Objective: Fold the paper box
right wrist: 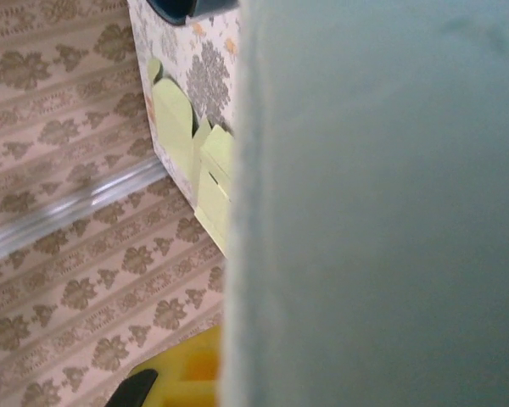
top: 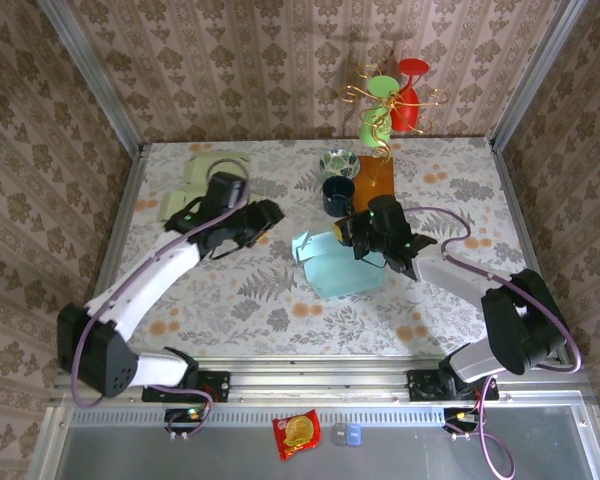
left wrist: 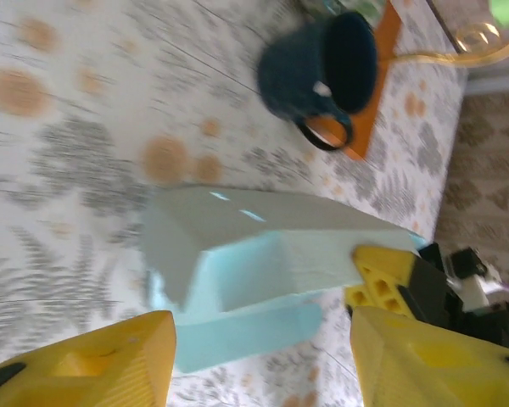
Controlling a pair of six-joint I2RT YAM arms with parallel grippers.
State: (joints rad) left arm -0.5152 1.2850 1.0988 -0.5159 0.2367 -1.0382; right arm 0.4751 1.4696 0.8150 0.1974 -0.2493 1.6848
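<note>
Half-open, the left gripper (top: 268,216) (left wrist: 263,360) holds nothing, its yellow fingers (left wrist: 110,365) framing the light blue paper box (top: 342,268) (left wrist: 263,254) (right wrist: 382,203) just ahead. That box lies on the floral tablecloth (top: 230,290), long axis across the gap, its raised folded end nearest these jaws, its far edge pinched in the closed right gripper (top: 352,236). Beyond stand a dark blue mug (top: 338,194) (left wrist: 318,72), an orange mat (top: 375,180) and damask-papered walls (top: 230,60).

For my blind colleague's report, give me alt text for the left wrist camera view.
A half-folded light blue paper box sits on a floral tablecloth, the right arm's fingers clamped on its right edge. The left arm's open yellow fingers frame it from below; a dark blue mug stands beyond.
</note>
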